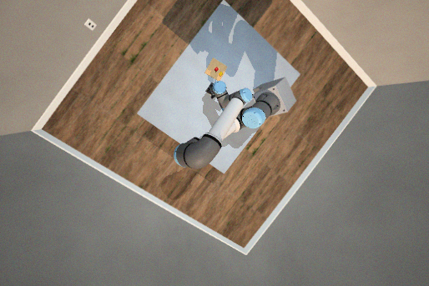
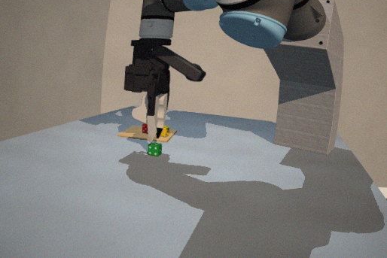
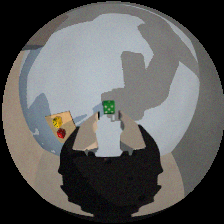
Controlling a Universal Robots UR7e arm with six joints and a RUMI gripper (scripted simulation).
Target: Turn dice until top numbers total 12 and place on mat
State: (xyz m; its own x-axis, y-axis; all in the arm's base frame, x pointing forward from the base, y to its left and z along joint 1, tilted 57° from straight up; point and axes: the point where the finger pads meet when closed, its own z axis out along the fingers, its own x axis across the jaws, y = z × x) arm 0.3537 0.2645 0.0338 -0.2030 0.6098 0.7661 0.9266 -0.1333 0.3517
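Observation:
The green die [image 2: 154, 150] [image 3: 109, 107] sits flat on the table, off the mat; the arm hides it in the top view. The red die [image 1: 216, 69] [image 2: 144, 128] [image 3: 61, 133] and the yellow die [image 1: 220, 74] [image 2: 166, 131] [image 3: 57, 121] rest on the tan mat [image 1: 210, 68] [image 2: 132, 133] [image 3: 67, 119]. Their top numbers are too small to read surely. My gripper [image 2: 155, 138] [image 3: 109, 111] points down, partly open and empty. Its fingertips are apart, just above the green die and slightly to its mat side.
The mat lies close beyond the green die in the exterior view, behind the fingers. The arm's grey pedestal [image 1: 287, 93] [image 2: 306, 92] stands to the right. The arm casts a broad shadow on the pale blue table [image 1: 167, 102] [image 2: 75, 193].

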